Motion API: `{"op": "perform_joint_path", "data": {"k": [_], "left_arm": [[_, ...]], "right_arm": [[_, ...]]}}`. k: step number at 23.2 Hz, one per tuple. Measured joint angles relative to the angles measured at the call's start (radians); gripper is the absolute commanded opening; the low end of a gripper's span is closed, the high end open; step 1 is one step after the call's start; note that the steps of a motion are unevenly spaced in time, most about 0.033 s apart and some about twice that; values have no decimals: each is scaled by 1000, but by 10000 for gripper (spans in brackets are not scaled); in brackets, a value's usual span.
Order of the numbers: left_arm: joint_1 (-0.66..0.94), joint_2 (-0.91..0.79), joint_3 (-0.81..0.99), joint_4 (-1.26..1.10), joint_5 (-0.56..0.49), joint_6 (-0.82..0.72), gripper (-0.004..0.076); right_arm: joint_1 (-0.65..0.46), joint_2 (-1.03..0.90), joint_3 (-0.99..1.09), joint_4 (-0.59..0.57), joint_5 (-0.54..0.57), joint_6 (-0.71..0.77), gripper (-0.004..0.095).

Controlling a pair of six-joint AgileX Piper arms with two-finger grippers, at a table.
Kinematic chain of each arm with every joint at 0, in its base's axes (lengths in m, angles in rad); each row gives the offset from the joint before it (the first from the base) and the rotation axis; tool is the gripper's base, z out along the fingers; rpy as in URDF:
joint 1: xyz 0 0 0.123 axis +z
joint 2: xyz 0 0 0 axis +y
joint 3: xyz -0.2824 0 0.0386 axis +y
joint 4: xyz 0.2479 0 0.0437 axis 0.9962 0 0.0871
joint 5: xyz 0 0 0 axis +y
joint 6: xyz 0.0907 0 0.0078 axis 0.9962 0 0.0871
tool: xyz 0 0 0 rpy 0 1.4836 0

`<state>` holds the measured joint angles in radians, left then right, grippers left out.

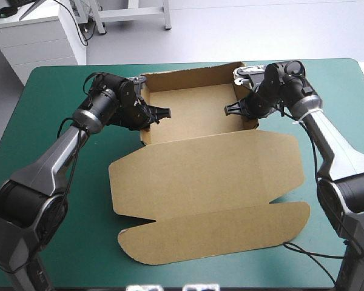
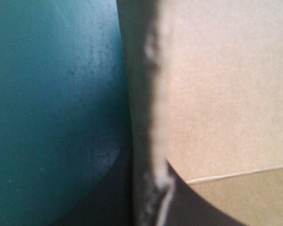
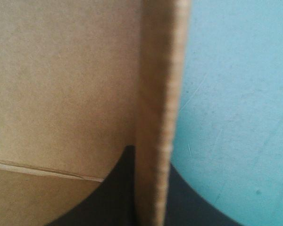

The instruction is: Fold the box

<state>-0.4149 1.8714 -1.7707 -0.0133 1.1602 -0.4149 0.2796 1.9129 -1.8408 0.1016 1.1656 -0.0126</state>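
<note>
Cover (image 1: 48, 91): wrist views show box (image 1: 206, 176) clamped.

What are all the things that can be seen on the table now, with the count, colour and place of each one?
box: one, brown, middle of the table; far part is an open tray with raised walls, lid lies flat toward the near edge.
table cover: one, teal-green, under the box and showing on all sides of it.
left claw: one, black, shut on the left wall of the box, one finger on each side of it.
right claw: one, black, shut on the right wall of the box in the same way.
</note>
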Motion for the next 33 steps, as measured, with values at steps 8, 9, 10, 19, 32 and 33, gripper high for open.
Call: {"op": "perform_joint_path", "data": {"k": [8,9,10,19,32,33], "left_arm": [[1,97,-10,1,26,58,-8],[1,100,-10,1,26,60,-8],[1,100,-11,1,26,61,-8],[1,115,-12,0,25,63,-8],[2,148,-20,-7,37,94,25],[2,148,-20,-7,37,103,50]], "right_arm": [[0,99,0,12,33,27,-14],[0,101,0,12,34,31,-13],[0,102,0,12,35,33,-13],[0,107,0,12,40,39,-13],[-1,142,-2,13,43,40,40],[-1,142,-2,14,43,40,71]]}}
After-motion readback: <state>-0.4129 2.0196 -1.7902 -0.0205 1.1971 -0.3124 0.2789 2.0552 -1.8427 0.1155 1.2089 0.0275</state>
